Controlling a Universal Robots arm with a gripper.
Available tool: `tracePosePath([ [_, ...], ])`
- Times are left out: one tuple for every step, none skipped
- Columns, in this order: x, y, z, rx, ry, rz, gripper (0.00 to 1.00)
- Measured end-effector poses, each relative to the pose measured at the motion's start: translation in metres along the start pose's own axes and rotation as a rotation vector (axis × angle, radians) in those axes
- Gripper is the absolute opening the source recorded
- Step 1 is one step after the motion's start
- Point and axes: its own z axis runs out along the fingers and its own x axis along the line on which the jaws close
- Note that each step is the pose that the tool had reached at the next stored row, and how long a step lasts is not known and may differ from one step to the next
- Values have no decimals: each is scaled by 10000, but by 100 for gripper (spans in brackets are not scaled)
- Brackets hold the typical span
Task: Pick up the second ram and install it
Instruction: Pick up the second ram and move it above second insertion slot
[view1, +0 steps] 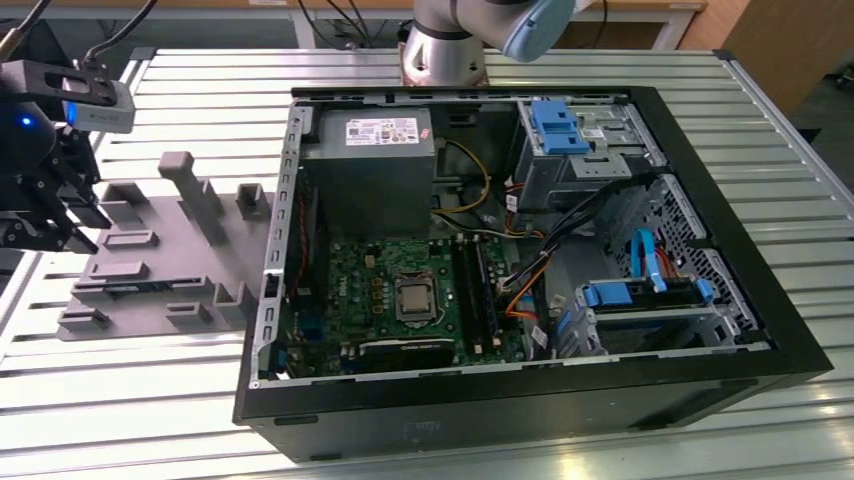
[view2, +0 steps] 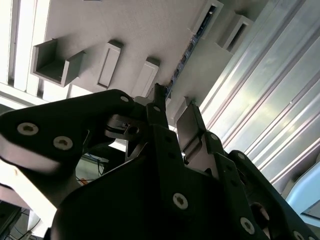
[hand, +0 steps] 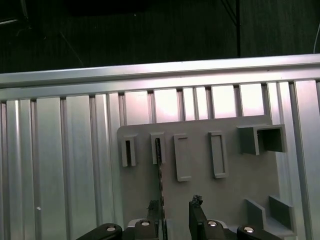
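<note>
Fingers: standing apart and gripping nothing. The gap between them is lining up over the near end of the stick, which is passing closer to one finger than the other in the first wrist view. Whether it is touching that finger, cannot tell.
Gripper: hovering low over the grey fixture plate, at the exterior view's left, well apart from the open computer case.
Second ram: sitting on edge in a narrow slot of the fixture plate, with little more than its thin top edge showing; not yet lifted.
Long axis: lying along the plate and running straight away from the gripper, with the far end tucking into a small slot block. The flat faces are facing sideways, one toward each finger.
Handling (judgement): likely behaving as light and stiff, yet thin and easily damaged by twisting or scraping. The smooth faces may be slipping under a weak pinch.
Hold (judgement): across the two flat faces, high on the exposed edge, staying off the contact edge down in the slot.
Worktop: ribbed metal, carrying both plate and case.
Motherboard: lying flat inside the case.
</note>
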Motion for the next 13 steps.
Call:
tracePosePath([
  [0,0,0,-1,1,0,37],
  [0,0,0,-1,1,0,37],
  [0,0,1,0,0,0,37],
  [0,0,2,1,-1,-1,37],
  [0,0,2,1,-1,0,37],
  [0,0,2,1,-1,0,37],
  [1,0,5,2,-2,-1,37],
  [2,-1,16,5,-4,-1,37],
  [6,-2,30,3,-2,-5,37],
  [10,-3,46,1,0,-9,37],
  [15,-4,64,1,-1,-17,37],
  [18,-4,82,0,0,-27,37],
  [20,-5,100,0,-1,-38,37],
])
